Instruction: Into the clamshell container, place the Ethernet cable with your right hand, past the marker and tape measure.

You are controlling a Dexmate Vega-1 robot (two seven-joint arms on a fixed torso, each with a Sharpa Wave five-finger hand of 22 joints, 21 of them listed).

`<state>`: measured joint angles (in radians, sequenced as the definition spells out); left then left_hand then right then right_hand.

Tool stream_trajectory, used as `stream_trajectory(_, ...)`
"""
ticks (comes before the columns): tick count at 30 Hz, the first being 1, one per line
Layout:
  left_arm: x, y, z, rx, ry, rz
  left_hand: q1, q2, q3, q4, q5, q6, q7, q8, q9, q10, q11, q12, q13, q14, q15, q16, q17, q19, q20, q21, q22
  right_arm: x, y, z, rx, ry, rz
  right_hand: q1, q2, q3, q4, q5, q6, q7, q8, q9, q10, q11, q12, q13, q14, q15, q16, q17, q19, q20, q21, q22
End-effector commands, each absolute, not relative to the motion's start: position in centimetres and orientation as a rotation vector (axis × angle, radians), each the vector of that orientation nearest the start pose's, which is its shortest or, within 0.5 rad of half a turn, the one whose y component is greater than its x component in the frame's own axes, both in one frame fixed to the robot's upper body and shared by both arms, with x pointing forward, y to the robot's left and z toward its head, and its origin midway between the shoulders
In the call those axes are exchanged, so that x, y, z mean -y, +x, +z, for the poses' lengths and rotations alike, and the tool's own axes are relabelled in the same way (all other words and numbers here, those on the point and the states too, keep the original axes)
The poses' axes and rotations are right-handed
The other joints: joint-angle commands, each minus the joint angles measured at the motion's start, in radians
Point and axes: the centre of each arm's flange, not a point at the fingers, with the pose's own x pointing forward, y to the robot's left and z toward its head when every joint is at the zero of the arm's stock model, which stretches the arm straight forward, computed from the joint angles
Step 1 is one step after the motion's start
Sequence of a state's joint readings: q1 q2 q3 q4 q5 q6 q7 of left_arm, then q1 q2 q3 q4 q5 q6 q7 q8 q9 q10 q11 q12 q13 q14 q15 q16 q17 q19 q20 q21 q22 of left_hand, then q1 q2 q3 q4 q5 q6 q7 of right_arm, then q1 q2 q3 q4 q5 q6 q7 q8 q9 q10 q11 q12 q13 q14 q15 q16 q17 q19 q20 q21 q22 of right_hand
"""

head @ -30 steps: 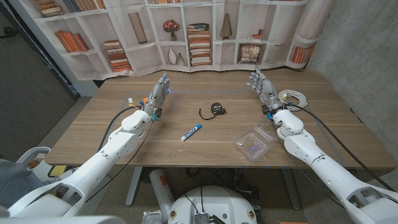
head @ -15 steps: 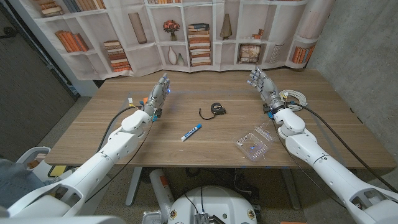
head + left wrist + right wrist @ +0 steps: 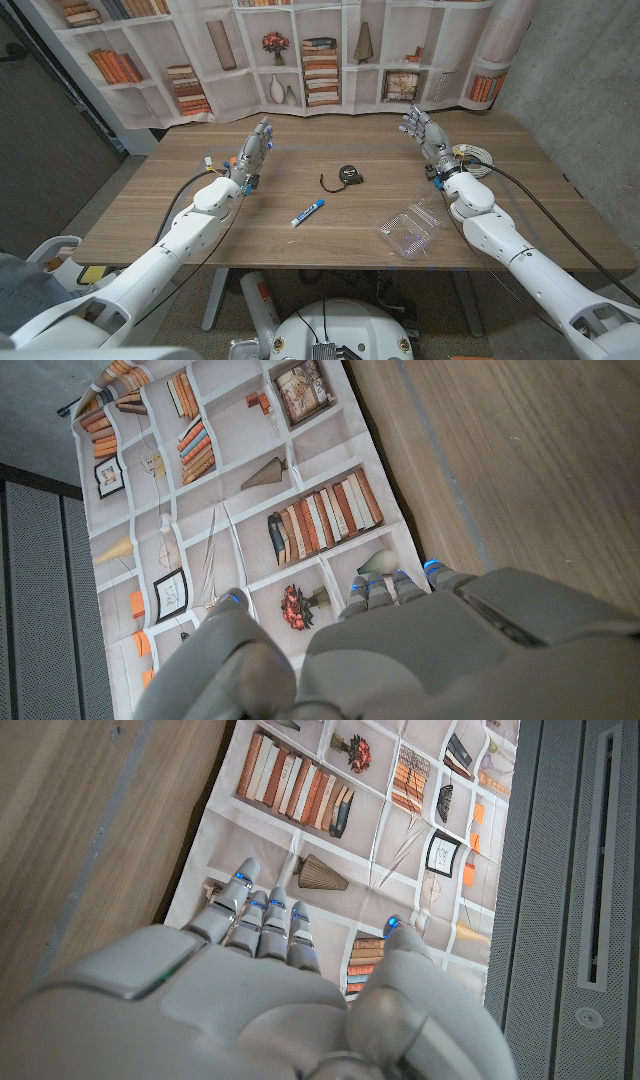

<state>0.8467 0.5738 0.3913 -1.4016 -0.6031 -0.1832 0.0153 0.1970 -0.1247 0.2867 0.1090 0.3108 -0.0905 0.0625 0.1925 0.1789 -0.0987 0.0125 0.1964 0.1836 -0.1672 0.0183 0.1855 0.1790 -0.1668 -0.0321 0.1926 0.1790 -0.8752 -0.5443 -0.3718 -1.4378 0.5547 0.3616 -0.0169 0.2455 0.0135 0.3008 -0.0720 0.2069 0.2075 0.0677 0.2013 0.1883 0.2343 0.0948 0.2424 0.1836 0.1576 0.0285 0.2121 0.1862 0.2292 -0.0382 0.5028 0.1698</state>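
Right hand [image 3: 422, 134] is the one I must use, and it is raised over the far right part of the table [image 3: 160, 215], fingers apart and holding nothing; the right wrist view confirms the spread fingers [image 3: 262, 916] with only the bookshelf backdrop [image 3: 330, 810] past them. Nearest me on that side lies the clamshell [image 3: 411, 230], clear plastic, lid open, close to the table's near edge and beside my right forearm. Further in, toward the middle, sits the marker [image 3: 308, 212], and beyond it the tape measure [image 3: 347, 175]. Farthest of the task's things is the cable [image 3: 473, 157], a pale coil lying flat just beside the right wrist on its outer side, toward the right edge. So the cable is to the right of the hand and slightly nearer than the fingertips; I judge the hand must turn outward and come down onto it. A coil gives no clear long axis, so any side of the loop should do. Left hand [image 3: 256, 152] is open too, raised well apart on the far left, much farther from the cable
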Motion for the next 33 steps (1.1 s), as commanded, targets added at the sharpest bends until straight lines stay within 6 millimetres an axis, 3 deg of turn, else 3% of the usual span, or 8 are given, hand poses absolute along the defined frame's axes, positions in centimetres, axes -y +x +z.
stream_trajectory(1,-28.3,64.1,-1.5,0.547,0.065,-0.222,0.014,0.003,0.002,-0.01,0.005,0.006,0.001,0.008,0.006,0.007,0.0,0.011,0.003,0.002,0.003,0.006,0.002,-0.039,-0.004,0.006,0.004,27.5,60.9,2.1,0.76,-0.156,0.229,0.011,0.002,0.004,-0.005,0.0,0.004,0.0,0.006,0.004,0.009,0.003,0.004,0.005,0.007,-0.002,-0.003,0.002,0.01,-0.017,-0.002,0.004)
stream_trajectory(33,-27.9,63.8,-1.7,0.538,0.091,-0.226,0.026,0.009,-0.003,-0.016,0.01,0.014,0.002,0.009,0.006,0.015,0.0,0.012,0.003,0.012,0.005,0.006,0.002,-0.035,0.002,0.009,0.004,28.8,58.8,1.7,0.811,-0.314,0.12,0.025,0.006,0.007,-0.016,-0.004,0.031,-0.018,0.011,0.004,0.038,-0.006,0.008,0.005,0.032,-0.019,-0.001,0.002,0.032,-0.023,-0.016,0.004)
